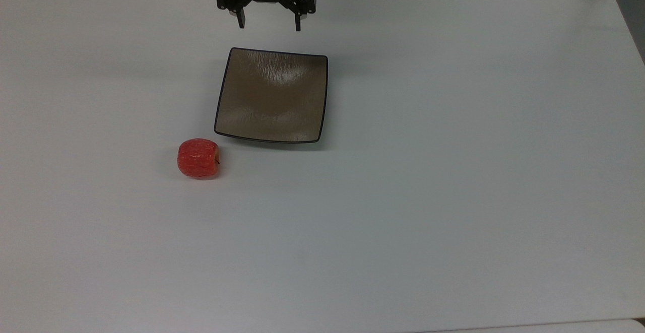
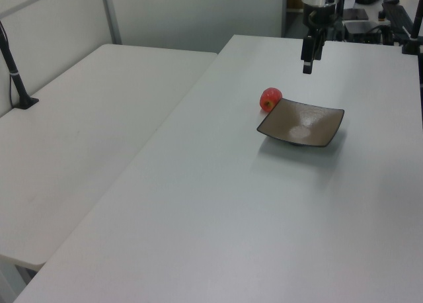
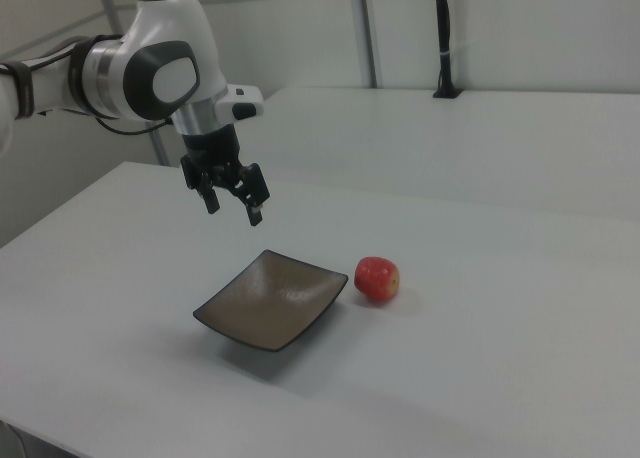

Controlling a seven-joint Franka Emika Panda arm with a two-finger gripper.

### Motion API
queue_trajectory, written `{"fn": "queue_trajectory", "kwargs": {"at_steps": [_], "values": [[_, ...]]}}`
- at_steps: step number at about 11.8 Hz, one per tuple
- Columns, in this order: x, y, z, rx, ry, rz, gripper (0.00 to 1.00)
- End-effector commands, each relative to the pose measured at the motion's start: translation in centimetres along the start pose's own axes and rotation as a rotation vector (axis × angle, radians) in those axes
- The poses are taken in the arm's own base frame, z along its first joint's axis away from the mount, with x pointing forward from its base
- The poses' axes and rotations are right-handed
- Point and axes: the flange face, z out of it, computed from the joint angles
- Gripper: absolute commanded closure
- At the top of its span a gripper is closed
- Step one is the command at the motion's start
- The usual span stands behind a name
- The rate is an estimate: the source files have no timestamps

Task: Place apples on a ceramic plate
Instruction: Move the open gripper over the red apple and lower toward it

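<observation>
On the white table [image 1: 453, 172], the apple [image 1: 198, 158] sits off the plate, just beside the ceramic plate [image 1: 272, 96] near its lower-left corner in the top view. Small gap between the two there, not touching. Apple lies on its side, dark stem pointing toward the top view's right. Red skin with pale streaks.

Right view: apple [image 3: 377, 279] is on the right view's right of the plate [image 3: 272, 299], close to its corner. Left view: apple [image 2: 270, 98] shows behind the plate's [image 2: 302, 123] far-left corner, partly overlapped by the rim.

Plate is square, glossy brown-grey, thin black rim, edges turned up slightly. Nothing on it. It sits flat on the table, slightly rotated relative to the table edges in the top view.

Gripper [image 1: 269, 23] hovers above the table, beyond the plate's far edge in the top view, well apart from the apple. Fingers spread wide, pointing down, nothing between them. Right view confirms: gripper [image 3: 232, 207] is up in the air, above and to the right view's left of the plate, both black fingers apart, empty. Left view has the gripper [image 2: 307, 65] hanging above the table behind the plate.

White arm [image 3: 150, 68] comes in from the right view's left.

A second white table [image 2: 79, 137] stands alongside on the left view's left, with a black post [image 2: 16, 78] on it.
</observation>
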Motion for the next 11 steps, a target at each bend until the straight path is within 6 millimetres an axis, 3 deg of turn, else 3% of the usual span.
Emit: {"fn": "queue_trajectory", "kwargs": {"at_steps": [1,4,11], "values": [[-0.1,0.2,0.5,0.024,0.006,0.054,0.0],[1.3,1.3,1.3,0.032,0.046,0.287,0.0],[6.7,9.5,5.5,0.093,0.24,0.918,0.0]]}}
